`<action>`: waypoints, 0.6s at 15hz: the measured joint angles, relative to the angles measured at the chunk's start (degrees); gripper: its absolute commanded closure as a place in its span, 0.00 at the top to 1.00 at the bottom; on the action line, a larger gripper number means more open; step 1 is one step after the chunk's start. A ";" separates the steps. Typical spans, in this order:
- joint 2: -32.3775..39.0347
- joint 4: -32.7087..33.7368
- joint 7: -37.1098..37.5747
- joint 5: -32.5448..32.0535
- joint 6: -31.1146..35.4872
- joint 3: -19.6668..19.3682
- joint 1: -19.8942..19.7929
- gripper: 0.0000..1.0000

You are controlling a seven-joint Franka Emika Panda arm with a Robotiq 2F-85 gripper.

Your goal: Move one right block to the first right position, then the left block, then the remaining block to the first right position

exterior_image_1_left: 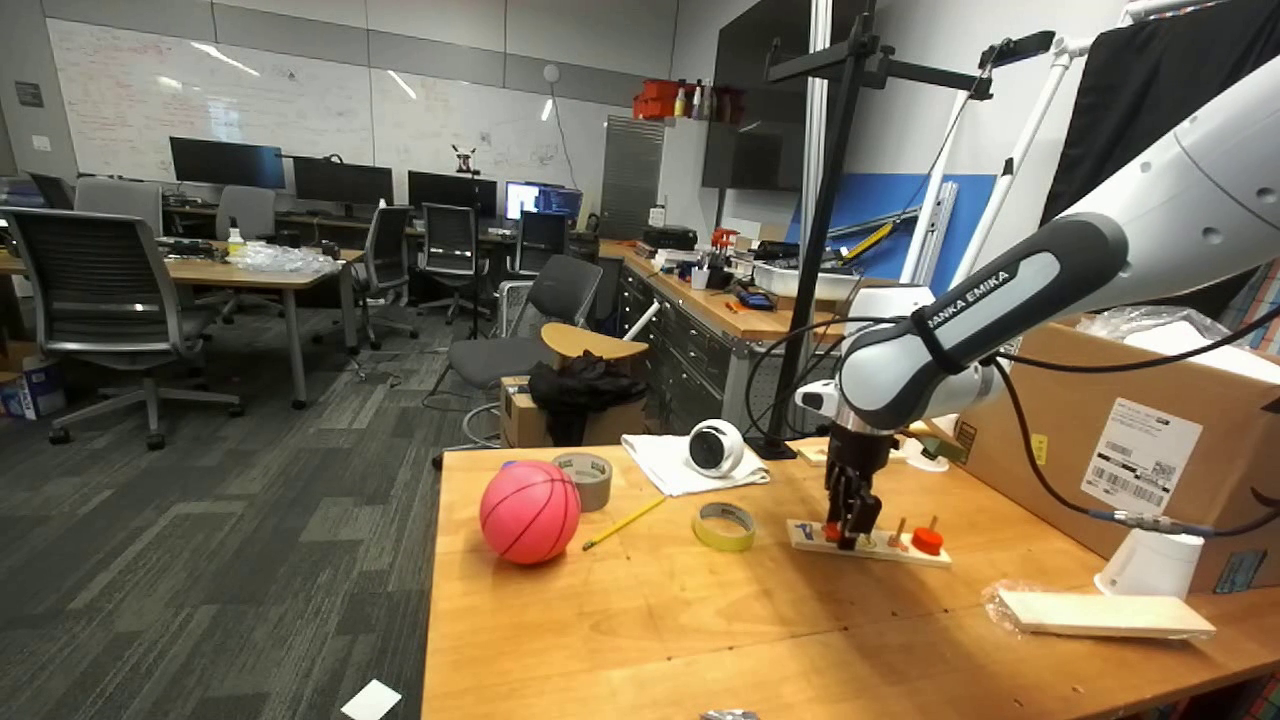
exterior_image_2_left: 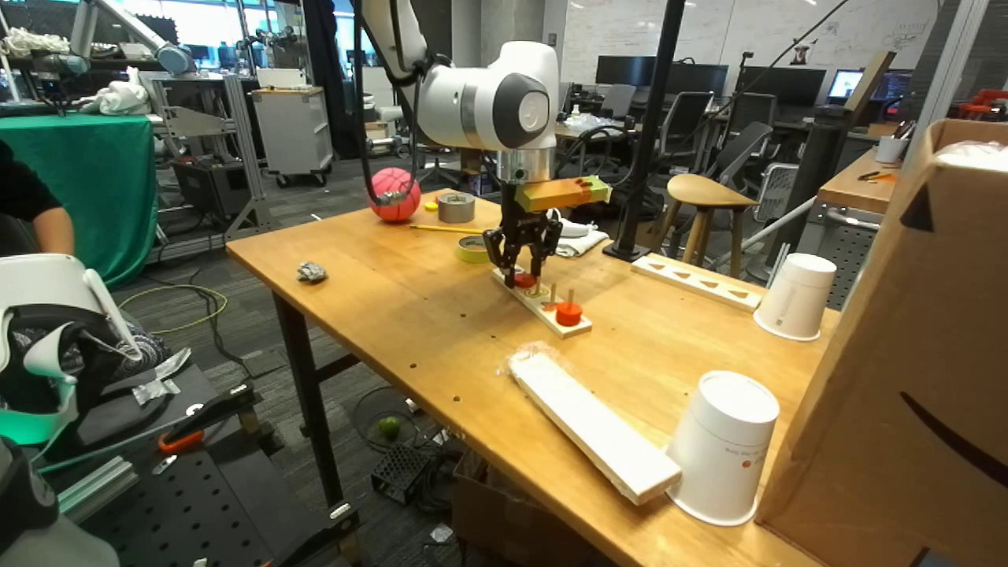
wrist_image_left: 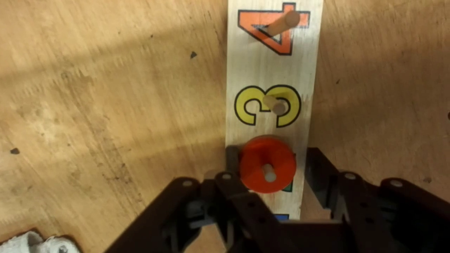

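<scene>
While gripper (wrist_image_left: 273, 161) straddles red block (wrist_image_left: 268, 154) on peg (wrist_image_left: 269, 174) next to yellow 3 (wrist_image_left: 240, 105), fingers (wrist_image_left: 318, 168) stand spread: one just beside block, other farther off; closing line crosses long axis of board (wrist_image_left: 270, 70).

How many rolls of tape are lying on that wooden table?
2 in view: a gray roll beside the pink ball, and a yellow roll between the pencil and the numbered board.

Pegboard (wrist_image_left: 262, 68): 3 (wrist_image_left: 258, 95), 4 (wrist_image_left: 262, 18); arm (exterior_image_1_left: 1085, 255): "EMIKA" (exterior_image_1_left: 983, 287)
</scene>
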 measured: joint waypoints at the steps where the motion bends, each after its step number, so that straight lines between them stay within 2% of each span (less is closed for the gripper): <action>1: 0.03 0.22 -0.06 0.00 -0.63 0.00 0.02 0.40; 3: 0.14 0.67 -0.15 0.00 -1.74 0.00 0.05 0.47; 4: 0.22 0.87 -0.18 0.00 -2.10 0.00 0.06 0.47; 7: 0.38 1.54 -0.22 -0.01 -3.19 0.00 0.13 0.64; 8: 0.42 1.72 -0.22 -0.01 -3.54 0.00 0.15 0.72; 9: 0.45 1.89 -0.22 -0.01 -3.83 0.00 0.19 0.70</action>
